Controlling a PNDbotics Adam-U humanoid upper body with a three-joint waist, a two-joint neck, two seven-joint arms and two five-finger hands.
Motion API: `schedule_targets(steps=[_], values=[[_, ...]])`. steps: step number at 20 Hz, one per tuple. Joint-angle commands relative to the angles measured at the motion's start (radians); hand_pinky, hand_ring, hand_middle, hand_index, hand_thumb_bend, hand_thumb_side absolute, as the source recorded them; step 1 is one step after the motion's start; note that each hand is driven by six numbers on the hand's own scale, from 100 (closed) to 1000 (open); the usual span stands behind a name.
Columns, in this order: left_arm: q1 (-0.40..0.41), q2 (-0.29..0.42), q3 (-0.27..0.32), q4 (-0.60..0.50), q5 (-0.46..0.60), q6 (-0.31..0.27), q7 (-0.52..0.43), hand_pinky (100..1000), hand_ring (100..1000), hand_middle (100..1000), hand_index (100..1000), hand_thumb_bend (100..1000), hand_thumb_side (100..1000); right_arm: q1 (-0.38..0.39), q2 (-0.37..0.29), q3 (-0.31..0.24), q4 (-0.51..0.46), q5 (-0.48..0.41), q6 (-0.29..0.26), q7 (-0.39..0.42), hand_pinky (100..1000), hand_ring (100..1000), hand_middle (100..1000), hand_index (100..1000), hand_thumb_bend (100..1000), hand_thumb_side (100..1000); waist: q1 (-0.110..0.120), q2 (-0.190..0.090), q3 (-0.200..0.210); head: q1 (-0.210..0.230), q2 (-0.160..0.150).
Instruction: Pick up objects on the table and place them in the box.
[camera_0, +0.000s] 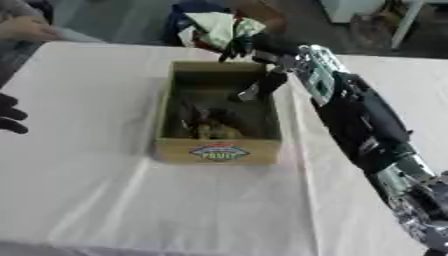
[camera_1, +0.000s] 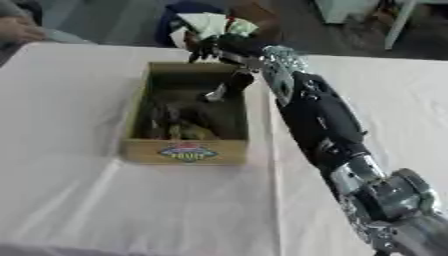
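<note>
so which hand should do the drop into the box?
Right. The right hand is open and empty above the far rim of the box. The left hand shows only at the view's left edge, away from the box.

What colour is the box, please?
Brown cardboard box; clearest in the left eye view.

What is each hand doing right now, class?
Right hand: open and empty, above the far end of the box.
Left hand: only dark fingertips show; cannot be told.
</note>
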Motion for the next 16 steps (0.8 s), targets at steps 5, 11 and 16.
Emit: schedule_targets(steps=[5,11,16], values=[[0.019,0.004,0.024,0.006,-0.012,-0.005,0.014,521,572,568,757,100,852,0.112,-0.148,0.031,-0.299,-0.457,0.092,0.067,657,734,748,795,437,374,0.008,-0.016,-0.044,0.032,0.002],[0.034,-0.005,0.037,0.012,-0.02,-0.009,0.027,519,573,567,755,100,833,0.34,-0.201,-0.041,-0.608,-0.931,0.349,0.093,603,670,706,748,315,362,0.015,-0.005,-0.088,0.062,0.002],[0.047,-0.013,0.044,0.016,-0.023,-0.011,0.039,517,571,564,752,100,863,0.505,-0.176,-0.123,-0.789,-1.075,0.486,0.079,592,653,691,735,287,380,0.023,0.004,-0.116,0.08,0.004]])
